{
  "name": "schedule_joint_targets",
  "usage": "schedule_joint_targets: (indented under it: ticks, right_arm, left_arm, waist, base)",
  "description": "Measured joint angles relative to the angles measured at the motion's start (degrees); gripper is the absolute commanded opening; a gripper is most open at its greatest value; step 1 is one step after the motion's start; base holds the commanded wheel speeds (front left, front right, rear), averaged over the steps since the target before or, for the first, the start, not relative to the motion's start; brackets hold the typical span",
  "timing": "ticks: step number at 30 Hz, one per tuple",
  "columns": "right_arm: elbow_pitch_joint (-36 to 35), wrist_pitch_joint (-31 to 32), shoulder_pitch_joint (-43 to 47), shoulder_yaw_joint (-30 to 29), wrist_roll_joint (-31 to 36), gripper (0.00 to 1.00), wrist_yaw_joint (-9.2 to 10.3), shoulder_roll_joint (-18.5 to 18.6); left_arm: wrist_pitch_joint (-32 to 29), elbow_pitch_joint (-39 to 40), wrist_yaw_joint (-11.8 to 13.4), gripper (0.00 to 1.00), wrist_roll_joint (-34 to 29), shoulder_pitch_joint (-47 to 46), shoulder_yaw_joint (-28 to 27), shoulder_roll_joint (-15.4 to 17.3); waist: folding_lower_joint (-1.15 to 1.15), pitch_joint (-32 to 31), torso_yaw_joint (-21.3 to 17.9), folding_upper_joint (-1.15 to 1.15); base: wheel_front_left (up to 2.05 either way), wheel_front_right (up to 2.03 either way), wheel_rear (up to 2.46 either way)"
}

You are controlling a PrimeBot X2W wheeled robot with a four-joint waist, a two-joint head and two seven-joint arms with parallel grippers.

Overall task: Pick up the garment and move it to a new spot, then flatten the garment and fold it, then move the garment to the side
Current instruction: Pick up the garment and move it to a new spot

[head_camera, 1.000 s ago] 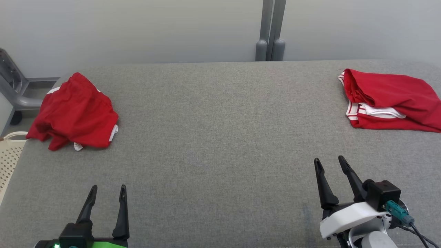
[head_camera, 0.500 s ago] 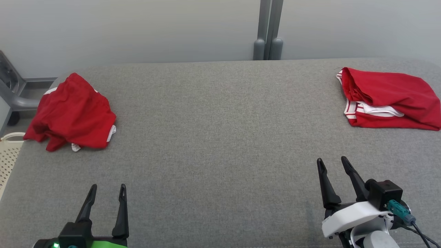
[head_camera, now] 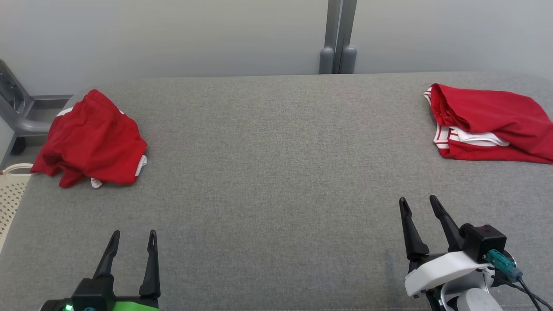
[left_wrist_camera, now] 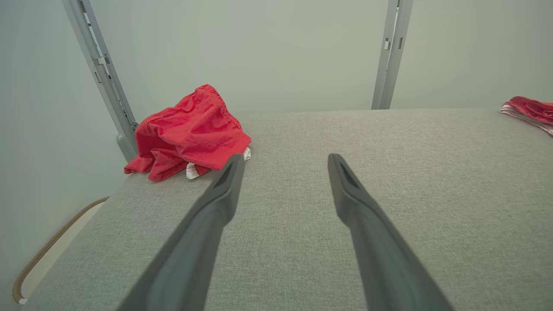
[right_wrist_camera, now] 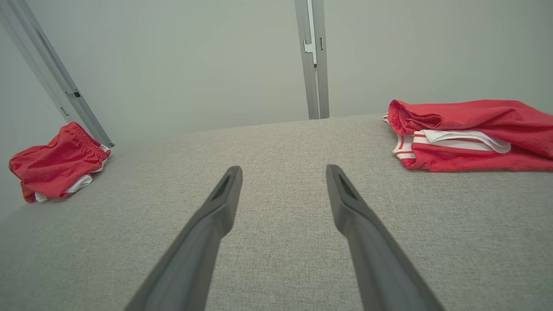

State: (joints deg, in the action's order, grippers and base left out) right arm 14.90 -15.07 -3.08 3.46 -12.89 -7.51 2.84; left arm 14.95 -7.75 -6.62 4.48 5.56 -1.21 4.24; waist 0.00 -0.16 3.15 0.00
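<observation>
grey padded table [head_camera: 276, 181] spanning the head view. far edge against pale wall [head_camera: 173, 34], with grey upright post [head_camera: 338, 39] behind its middle. far-left corner rounded; beyond left edge a white perforated basket [head_camera: 11, 196] and grey metal frame [head_camera: 19, 116]. right edge out of frame. broad bare stretch of grey cloth in the middle, from both grippers up to far edge and between the two garments. crumpled red garment [head_camera: 93, 138] heaped at far-left corner, reaching left edge, ahead and a bit left of left gripper [head_camera: 134, 233], well apart from it. folded red garment [head_camera: 488, 125] with white striped trim at far right, cut off by frame edge, ahead and to the right of right gripper [head_camera: 418, 198], also well apart. left fingers spread wide, nothing between them, over near part of table. right fingers spread wide too, nothing between them, leaning slightly left in head view. count: two red garments, two grippers, four fingers, one table, one basket.
</observation>
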Motion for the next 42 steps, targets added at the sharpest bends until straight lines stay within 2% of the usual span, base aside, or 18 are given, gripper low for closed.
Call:
schedule_joint_targets:
  ticks: [9, 17, 42]
  right_arm:
    - [0.51, 0.0, 0.12, -0.03, -0.1, 1.0, 0.0, 0.0]
    - [1.13, 0.0, 0.36, 0.29, -0.42, 1.0, 0.0, -0.01]
    - [2.26, 0.0, -0.38, 4.6, -1.74, 1.0, 0.0, -0.03]
  left_arm:
    - [0.0, 0.03, 0.56, 1.0, 0.0, -0.07, -0.57, 0.0]
    - [0.0, 0.08, 1.3, 1.0, 0.85, 0.0, -1.53, -0.1]
    - [0.0, 0.78, 2.71, 1.0, 1.52, 0.91, -3.04, 0.85]
  waist:
    - [0.0, -0.23, 1.66, 0.0]
    - [0.0, -0.75, 5.32, 0.0]
    - [0.0, -1.33, 23.45, 0.0]
  base:
    - [0.0, 0.0, 0.0]
    - [0.0, 0.0, 0.0]
    - [0.0, 0.0, 0.0]
